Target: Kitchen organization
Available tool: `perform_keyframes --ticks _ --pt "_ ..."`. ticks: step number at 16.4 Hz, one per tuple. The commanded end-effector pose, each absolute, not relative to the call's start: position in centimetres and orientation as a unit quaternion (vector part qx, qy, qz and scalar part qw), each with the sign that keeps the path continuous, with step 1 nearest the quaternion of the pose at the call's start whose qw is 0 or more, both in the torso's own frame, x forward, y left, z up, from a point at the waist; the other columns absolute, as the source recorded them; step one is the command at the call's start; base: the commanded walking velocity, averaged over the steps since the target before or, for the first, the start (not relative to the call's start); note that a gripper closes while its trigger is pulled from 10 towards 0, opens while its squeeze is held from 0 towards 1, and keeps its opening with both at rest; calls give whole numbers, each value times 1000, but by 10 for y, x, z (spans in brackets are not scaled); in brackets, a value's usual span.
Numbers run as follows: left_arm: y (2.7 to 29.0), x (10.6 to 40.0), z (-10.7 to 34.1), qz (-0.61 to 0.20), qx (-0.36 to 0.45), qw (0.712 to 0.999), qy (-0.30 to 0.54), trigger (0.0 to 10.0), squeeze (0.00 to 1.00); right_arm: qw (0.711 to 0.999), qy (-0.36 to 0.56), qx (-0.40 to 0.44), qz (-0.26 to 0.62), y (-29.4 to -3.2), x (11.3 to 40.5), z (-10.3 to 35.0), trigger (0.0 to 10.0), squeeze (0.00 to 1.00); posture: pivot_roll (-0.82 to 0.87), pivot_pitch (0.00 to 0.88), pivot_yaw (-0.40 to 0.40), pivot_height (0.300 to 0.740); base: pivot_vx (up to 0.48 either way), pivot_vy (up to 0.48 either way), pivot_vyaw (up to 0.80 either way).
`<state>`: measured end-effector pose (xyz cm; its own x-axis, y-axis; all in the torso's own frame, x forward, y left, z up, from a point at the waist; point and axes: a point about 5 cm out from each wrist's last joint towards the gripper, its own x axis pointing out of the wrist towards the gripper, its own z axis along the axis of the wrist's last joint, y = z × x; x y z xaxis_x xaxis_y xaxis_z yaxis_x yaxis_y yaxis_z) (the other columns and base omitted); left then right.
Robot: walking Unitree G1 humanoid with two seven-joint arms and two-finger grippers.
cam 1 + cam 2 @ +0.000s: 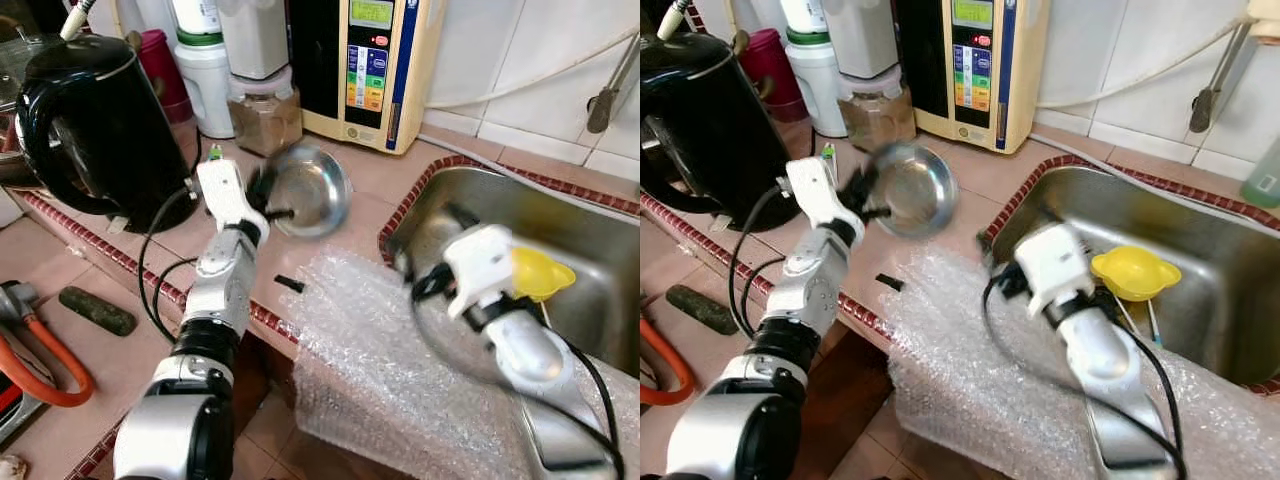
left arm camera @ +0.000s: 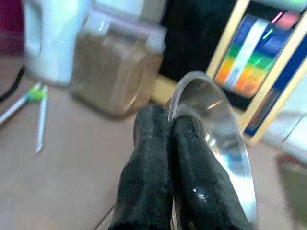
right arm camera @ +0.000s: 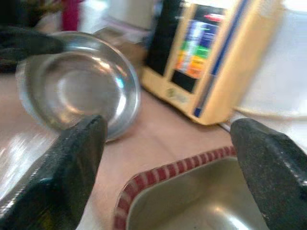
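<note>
A: Where is the steel bowl [image 1: 312, 190]?

B: Lifted off the worktop [image 1: 350, 215] and tilted on edge, held between the kettle [image 1: 95, 125] and the sink [image 1: 560, 230]. The left gripper [image 2: 165, 158] has its fingers closed on the bowl's rim, one inside and one outside, as the left wrist view shows.

A: And the right gripper [image 3: 168, 153]?

B: Its fingers are spread wide apart and hold nothing. It hovers over the bubble wrap [image 1: 380, 340] at the sink's near corner, pointing toward the bowl.

A: So which step is this?

B: I judge it a carry: the bowl is in the air, mid-transfer, perhaps toward the sink, where a yellow funnel [image 1: 540, 272] already lies, or toward a handover to the open right gripper. I cannot tell which.

A: What does the next move need?

B: A firm hold, since a pinch on a thin rim lets a bowl swing. Then either bring the rim between the right fingers before the left lets go, or lower the bowl until it rests flat.
</note>
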<state>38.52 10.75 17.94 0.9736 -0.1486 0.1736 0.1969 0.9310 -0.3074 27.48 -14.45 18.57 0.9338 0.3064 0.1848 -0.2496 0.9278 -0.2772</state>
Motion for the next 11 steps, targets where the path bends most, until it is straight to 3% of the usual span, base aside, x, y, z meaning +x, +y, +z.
perform_keyframes --ticks 1,8,11 --pt "101 383 191 -108 -154 976 -107 0 0 982 -110 -88 124 -146 278 187 10000 0 -133 26 63 740 0 0 0" --pt "51 361 223 -268 -206 926 -167 0 0 989 -112 31 93 -145 293 195 10000 0 -136 28 63 740 0 0 0" --pt "42 354 225 -302 -227 911 -165 0 0 987 -108 93 70 -150 301 196 10000 0 -136 28 63 740 0 0 0"
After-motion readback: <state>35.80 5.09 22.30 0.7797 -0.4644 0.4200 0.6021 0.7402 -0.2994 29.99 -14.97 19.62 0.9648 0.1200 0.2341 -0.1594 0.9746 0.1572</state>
